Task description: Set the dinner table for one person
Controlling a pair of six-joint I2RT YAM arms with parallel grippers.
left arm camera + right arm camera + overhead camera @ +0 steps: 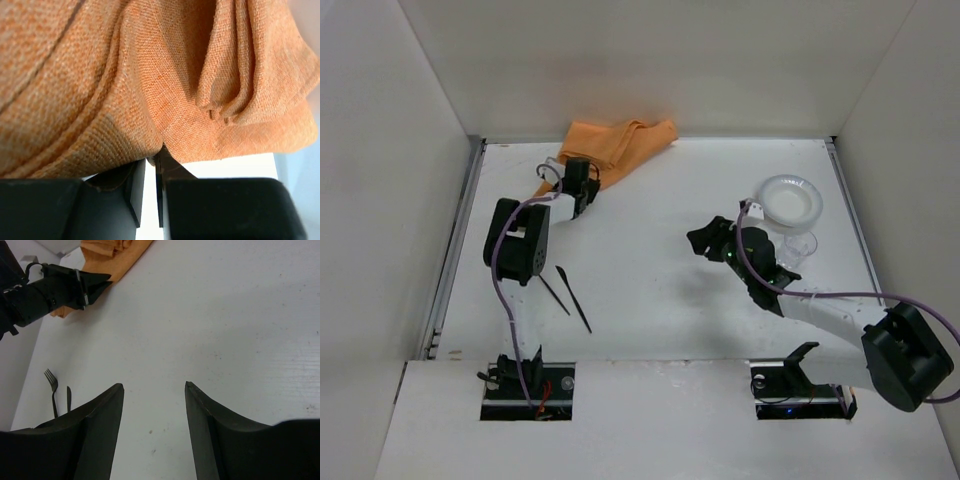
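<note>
The orange cloth mat (pixel 620 140) lies crumpled at the back of the white dinner table (pixel 650 300). It fills the left wrist view (pixel 150 75). My left gripper (pixel 586 190) (pixel 152 159) is at the mat's near-left edge, its jaws almost together and pinching a fold of the cloth at their tips. My right gripper (pixel 703 240) (pixel 154 386) is open and empty, low over bare table near the middle right. The right wrist view also shows the left gripper (pixel 102 284) and the mat (pixel 115 255).
A white plate (pixel 790 200) and a clear cup (pixel 802 247) sit at the right, behind my right arm. A black fork (pixel 553 292) (pixel 50 385) and knife (pixel 574 298) (pixel 68 397) lie front left. White panels wall the table.
</note>
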